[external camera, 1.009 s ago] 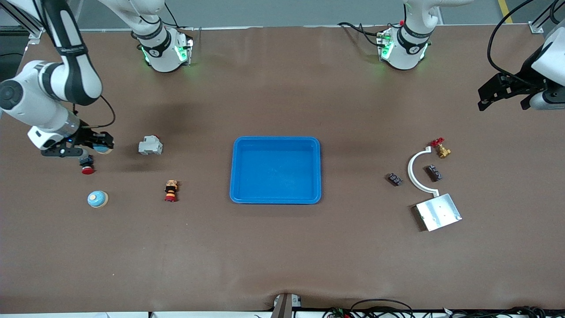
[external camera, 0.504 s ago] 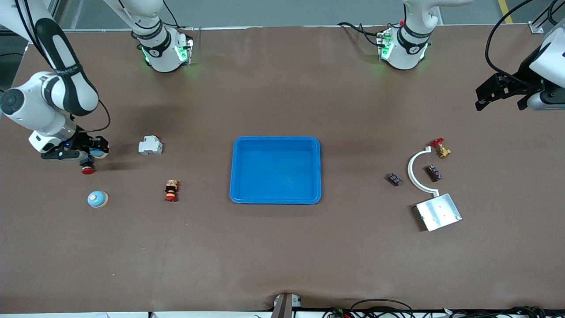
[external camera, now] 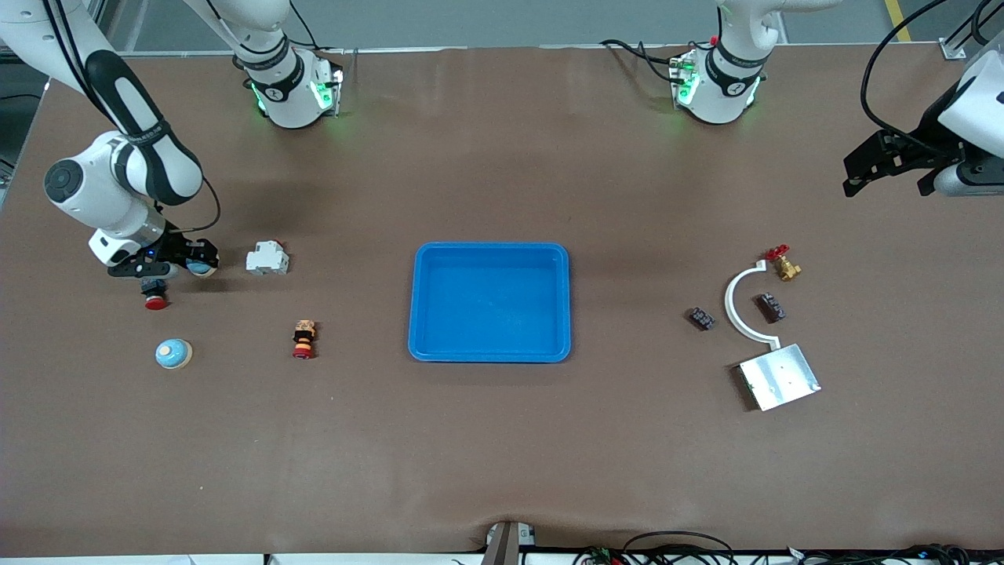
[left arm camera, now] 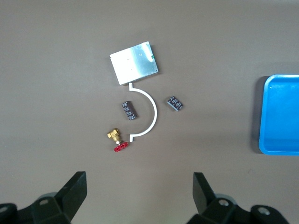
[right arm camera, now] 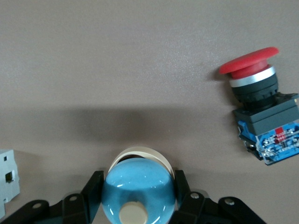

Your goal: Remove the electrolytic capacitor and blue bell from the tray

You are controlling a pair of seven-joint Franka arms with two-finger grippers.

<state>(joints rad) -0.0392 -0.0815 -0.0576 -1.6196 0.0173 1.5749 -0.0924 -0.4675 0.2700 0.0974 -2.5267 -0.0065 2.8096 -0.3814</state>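
Blue-bell step in hand. Held blue bell [right arm camera: 138, 191] clamped in right end effector [external camera: 188, 263] low over table [external camera: 502, 455], mid-height in frame beside red push button [external camera: 154, 297], well apart from empty tray [external camera: 490, 357] at frame centre. Had left end effector [left arm camera: 140, 186] waiting, jaws apart. Judged next: lowering, then release.

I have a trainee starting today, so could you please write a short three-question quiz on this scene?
1. True or false: the tray holds nothing.
2. What is the right gripper shut on? A) a blue bell B) the red push button C) the grey breaker
3. Fill in: the left gripper waits over the table's left-arm end with its fingers ____.

Key: 1 true; 2 A; 3 open.
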